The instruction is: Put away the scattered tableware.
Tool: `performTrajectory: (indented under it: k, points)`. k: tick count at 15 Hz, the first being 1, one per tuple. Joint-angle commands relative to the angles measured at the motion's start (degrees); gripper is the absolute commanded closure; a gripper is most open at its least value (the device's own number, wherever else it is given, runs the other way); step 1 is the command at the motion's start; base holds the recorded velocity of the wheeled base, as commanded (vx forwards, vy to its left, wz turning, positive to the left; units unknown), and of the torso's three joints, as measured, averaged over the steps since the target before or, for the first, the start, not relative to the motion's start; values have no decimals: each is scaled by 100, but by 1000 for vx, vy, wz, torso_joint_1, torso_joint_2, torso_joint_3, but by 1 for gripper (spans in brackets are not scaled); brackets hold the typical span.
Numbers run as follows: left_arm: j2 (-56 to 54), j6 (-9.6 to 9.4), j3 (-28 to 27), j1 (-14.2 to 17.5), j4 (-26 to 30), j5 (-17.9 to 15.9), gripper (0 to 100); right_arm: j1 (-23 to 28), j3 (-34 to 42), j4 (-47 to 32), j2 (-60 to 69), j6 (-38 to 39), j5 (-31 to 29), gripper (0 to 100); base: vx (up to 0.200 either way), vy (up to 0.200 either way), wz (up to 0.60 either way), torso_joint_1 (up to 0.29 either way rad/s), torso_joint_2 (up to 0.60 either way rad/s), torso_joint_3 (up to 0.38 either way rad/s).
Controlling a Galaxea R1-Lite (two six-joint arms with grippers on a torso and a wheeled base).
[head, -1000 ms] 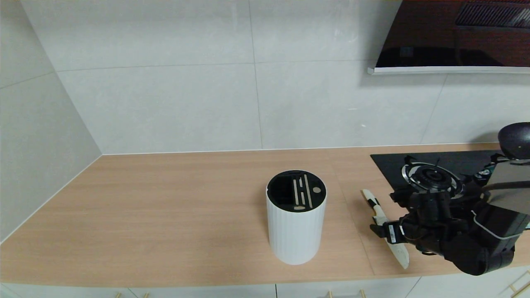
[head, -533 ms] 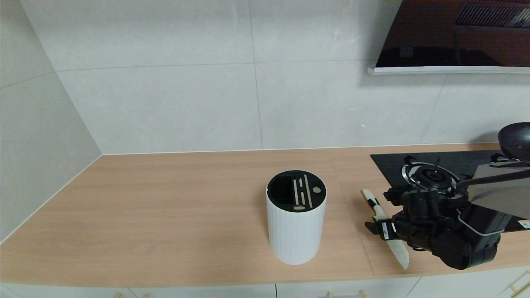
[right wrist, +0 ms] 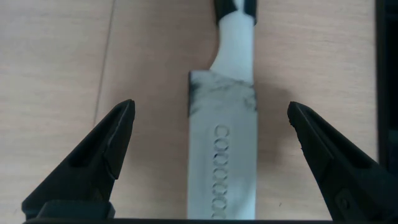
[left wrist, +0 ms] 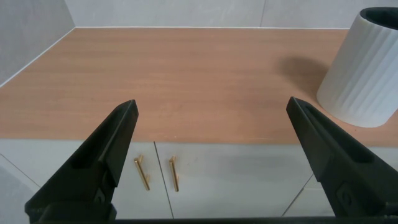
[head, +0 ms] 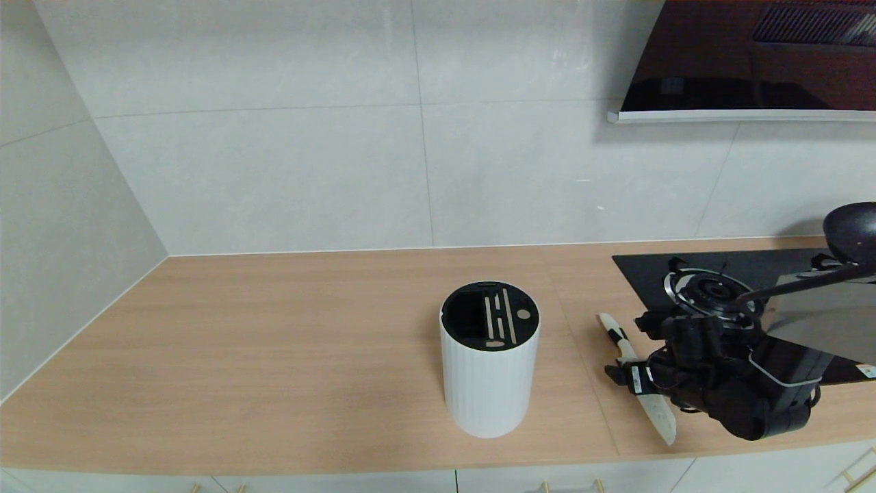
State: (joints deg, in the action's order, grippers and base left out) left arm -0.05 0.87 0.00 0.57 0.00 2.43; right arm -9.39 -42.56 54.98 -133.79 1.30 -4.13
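A white knife [head: 658, 415] with a black-and-white handle lies flat on the wooden counter [head: 308, 342], right of a white ribbed cylindrical holder [head: 489, 383] with a black slotted top. My right gripper [head: 633, 374] hovers low over the middle of the knife. In the right wrist view the blade [right wrist: 227, 155] lies between the open fingers [right wrist: 93, 168], which do not touch it. My left gripper [left wrist: 211, 165] stands open with nothing in it, off the counter's front edge, with the holder [left wrist: 367, 68] off to one side.
A black gas hob [head: 643, 270] with a burner [head: 712, 291] lies just behind the right arm, and a dark pan [head: 852, 233] stands at the far right. A range hood [head: 753, 61] hangs above. Cabinet doors with gold handles [left wrist: 142, 174] lie under the counter edge.
My right arm has drawn in slightly and settled over the knife. The knife and the holder have not moved.
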Motion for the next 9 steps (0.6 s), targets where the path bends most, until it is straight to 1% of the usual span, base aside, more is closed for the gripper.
performTrajectory:
  k: [1, 5, 9]
  points:
    - [5, 1, 0, 4, 0, 4, 0, 25, -42, 4, -42, 10, 9, 0, 0, 0, 0, 0, 0, 0]
    - [5, 1, 0, 4, 0, 4, 0, 16, -68, 233, -165, 107, 44, 0, 0, 0, 0, 0, 0, 0]
    - [5, 1, 0, 4, 0, 4, 0, 7, -104, 250, -235, 107, 35, 0, 0, 0, 0, 0, 0, 0]
